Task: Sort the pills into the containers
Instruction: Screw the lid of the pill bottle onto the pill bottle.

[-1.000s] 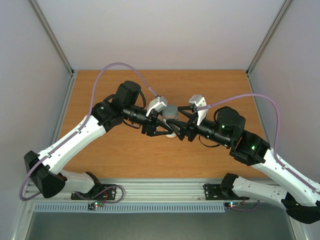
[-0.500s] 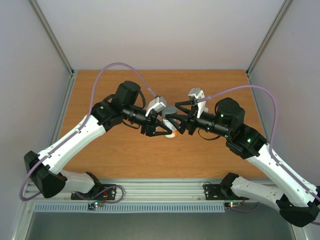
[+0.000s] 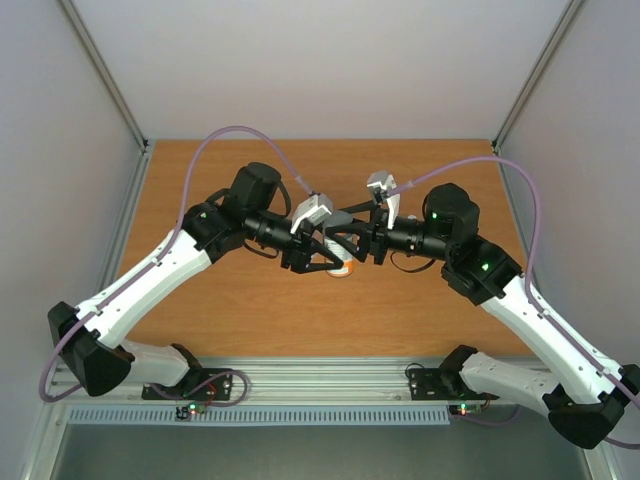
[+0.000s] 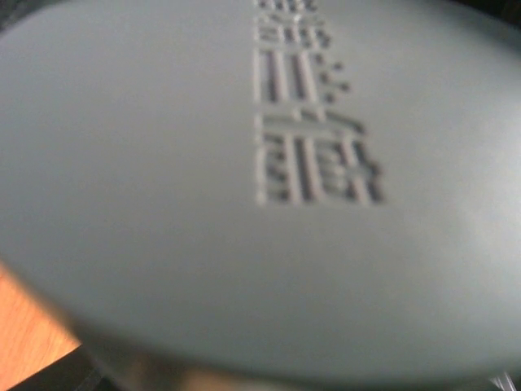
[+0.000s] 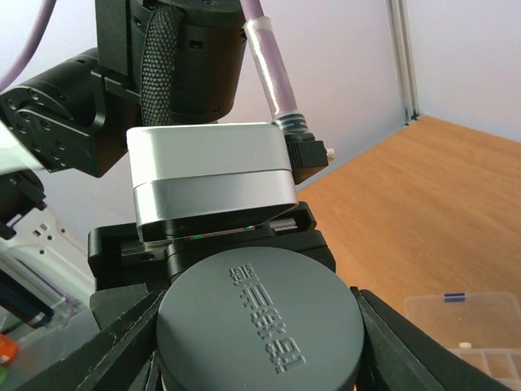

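Observation:
A pill bottle with a flat grey cap [image 5: 260, 326] hangs over the middle of the table. My left gripper [image 3: 322, 256] is shut on the bottle's body, whose white and orange side [image 3: 343, 268] peeks out below it. From the other side my right gripper [image 5: 260, 346] straddles the cap, its black fingers [image 5: 403, 350] pressed against the rim on both sides. In the left wrist view the cap [image 4: 244, 179] fills the frame and hides the left fingers. The clear pill box with its containers [image 5: 476, 326] lies on the table, at lower right in the right wrist view. No pills can be made out.
The wooden table [image 3: 250, 310] is walled by grey panels at the back and sides. Both arms cross its centre, with purple cables [image 3: 230, 135] arching above them. The left wrist's silver camera block [image 5: 207, 179] sits right behind the cap.
My right arm has swung left and turned its wrist toward the bottle, and its jaws have narrowed onto the grey cap. The left arm and the bottle have stayed still.

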{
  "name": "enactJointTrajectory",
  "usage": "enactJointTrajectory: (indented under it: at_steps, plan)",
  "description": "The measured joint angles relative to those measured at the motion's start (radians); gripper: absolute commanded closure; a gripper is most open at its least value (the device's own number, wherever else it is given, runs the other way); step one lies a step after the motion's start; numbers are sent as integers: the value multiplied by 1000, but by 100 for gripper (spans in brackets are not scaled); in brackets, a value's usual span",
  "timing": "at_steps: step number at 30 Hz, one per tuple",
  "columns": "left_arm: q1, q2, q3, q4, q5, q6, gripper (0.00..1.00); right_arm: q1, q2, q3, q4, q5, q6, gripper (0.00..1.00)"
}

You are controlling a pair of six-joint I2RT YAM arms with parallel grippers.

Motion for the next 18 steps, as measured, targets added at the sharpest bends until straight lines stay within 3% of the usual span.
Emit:
enactJointTrajectory:
  at_steps: [10, 18]
  plan:
    - [0, 0, 0, -3, -19, 16, 88, -33, 25, 17, -10, -76, 10, 75]
    - [1, 0, 0, -9, -56, 23, 89, -40, 69, 80, -93, -93, -15, 78]
